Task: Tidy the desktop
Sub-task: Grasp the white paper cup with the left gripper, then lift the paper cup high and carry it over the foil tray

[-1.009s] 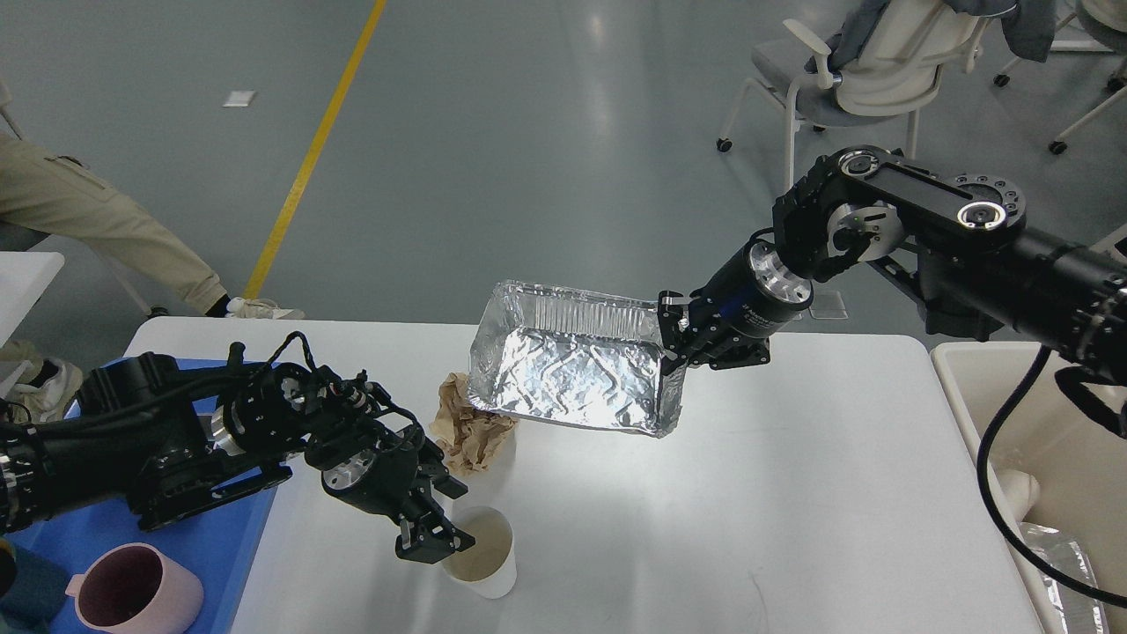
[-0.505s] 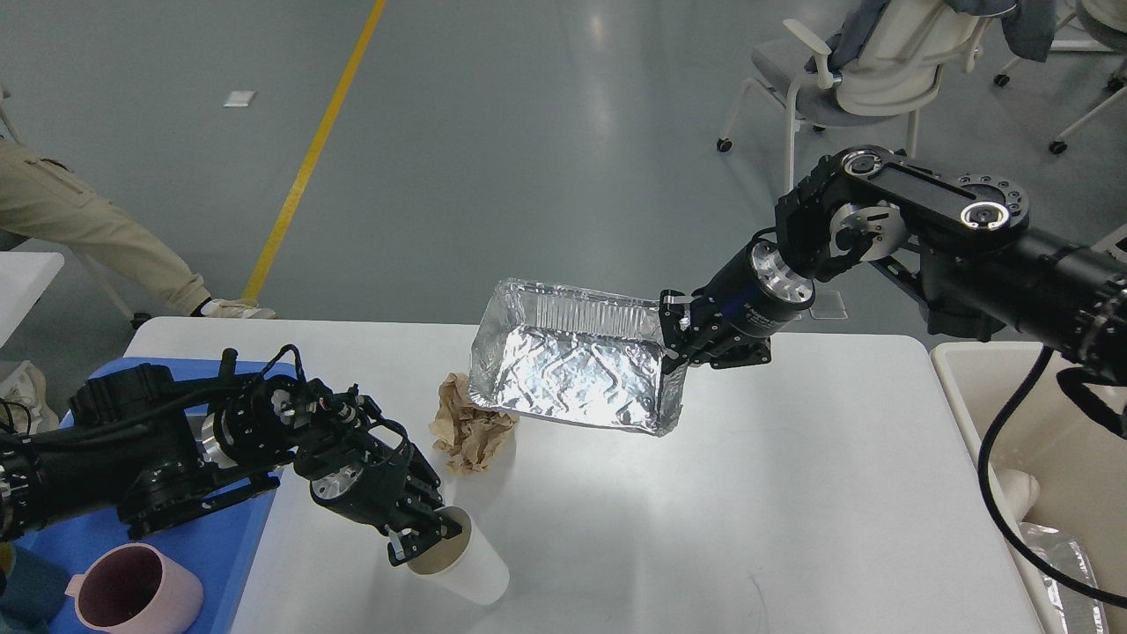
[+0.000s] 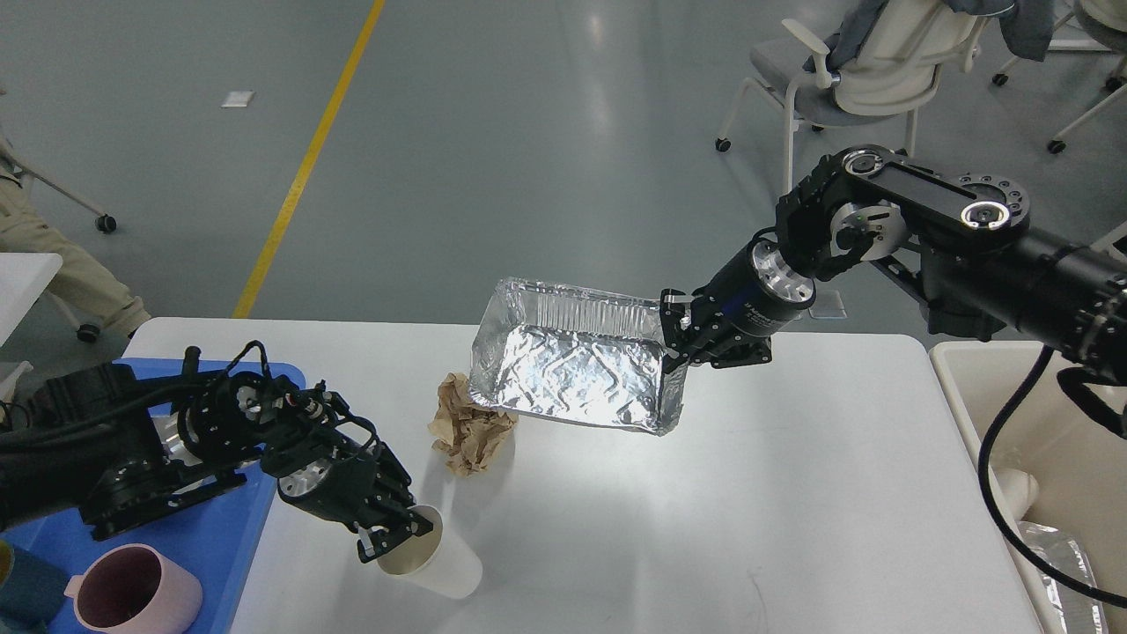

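Observation:
The white desktop (image 3: 748,493) fills the lower part of the head view. My right gripper (image 3: 673,348) is shut on the right rim of a silver foil tray (image 3: 577,379) and holds it tilted above the table's middle. A crumpled brown paper ball (image 3: 469,425) lies just under the tray's left end. My left gripper (image 3: 396,537) is shut on the rim of a white paper cup (image 3: 431,563), which leans over near the table's front left.
A blue plastic tray (image 3: 224,519) at the left edge holds a pink mug (image 3: 136,599). A cream bin (image 3: 1039,423) stands at the right with foil scraps inside. Office chairs stand on the floor beyond the table.
My left gripper closed on the white cup's rim and pulled it left toward the blue tray, tilting it. The right arm and foil tray stayed still.

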Robot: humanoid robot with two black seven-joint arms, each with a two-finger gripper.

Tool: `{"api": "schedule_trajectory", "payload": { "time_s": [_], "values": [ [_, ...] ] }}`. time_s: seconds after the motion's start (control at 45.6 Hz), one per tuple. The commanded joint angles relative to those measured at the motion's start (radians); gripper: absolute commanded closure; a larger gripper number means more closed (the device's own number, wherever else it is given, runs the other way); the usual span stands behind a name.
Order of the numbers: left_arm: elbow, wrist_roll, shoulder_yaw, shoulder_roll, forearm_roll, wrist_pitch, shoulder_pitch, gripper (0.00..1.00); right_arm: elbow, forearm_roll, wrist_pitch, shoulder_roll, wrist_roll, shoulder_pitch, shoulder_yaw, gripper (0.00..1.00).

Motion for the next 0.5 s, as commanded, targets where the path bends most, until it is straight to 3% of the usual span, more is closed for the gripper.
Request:
{"api": "schedule_trajectory", "payload": {
  "time_s": [0.0, 0.483],
  "values": [
    [-0.026, -0.015, -0.005, 0.112, -0.004, 0.027, -0.001, 1.00, -0.003, -0.001, 0.000, 0.000, 0.000, 0.000, 0.000, 1.00],
    [-0.121, -0.021, -0.013, 0.490, -0.229, 0.200, 0.025, 1.00, -0.002, -0.008, -0.002, 0.003, 0.000, -0.003, 0.000, 1.00]
  ]
}}
